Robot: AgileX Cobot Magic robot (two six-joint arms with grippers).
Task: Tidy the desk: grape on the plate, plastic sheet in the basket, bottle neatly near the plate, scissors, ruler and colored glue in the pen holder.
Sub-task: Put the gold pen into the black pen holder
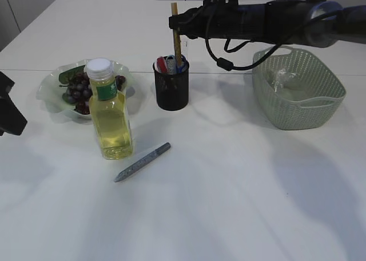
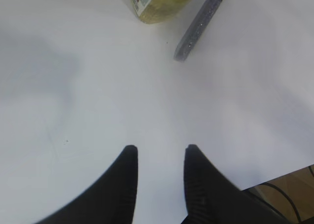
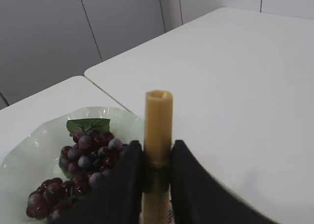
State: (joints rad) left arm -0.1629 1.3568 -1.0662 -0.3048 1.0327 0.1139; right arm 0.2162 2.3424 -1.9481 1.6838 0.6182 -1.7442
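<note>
A gold glitter glue pen stands upright in the black pen holder [image 1: 171, 89], and my right gripper [image 1: 177, 22] is shut on its upper part. The right wrist view shows the gold glue pen pinched between the gripper [image 3: 157, 150] fingers. Red and blue scissors handles [image 1: 166, 63] stick out of the holder. Grapes [image 1: 80, 92] lie on the green plate [image 1: 48, 92]. The bottle [image 1: 110, 115] of yellow liquid stands in front of the plate. A grey glitter glue pen [image 1: 143, 162] lies on the table beside it. My left gripper [image 2: 159, 153] hovers open over bare table, short of the glue pen [image 2: 201, 25].
A green woven basket [image 1: 297, 89] at the right holds a clear plastic sheet [image 1: 283, 80]. The right arm stretches across the back of the table above the basket. A black part of the left arm [image 1: 8, 109] shows at the left edge.
</note>
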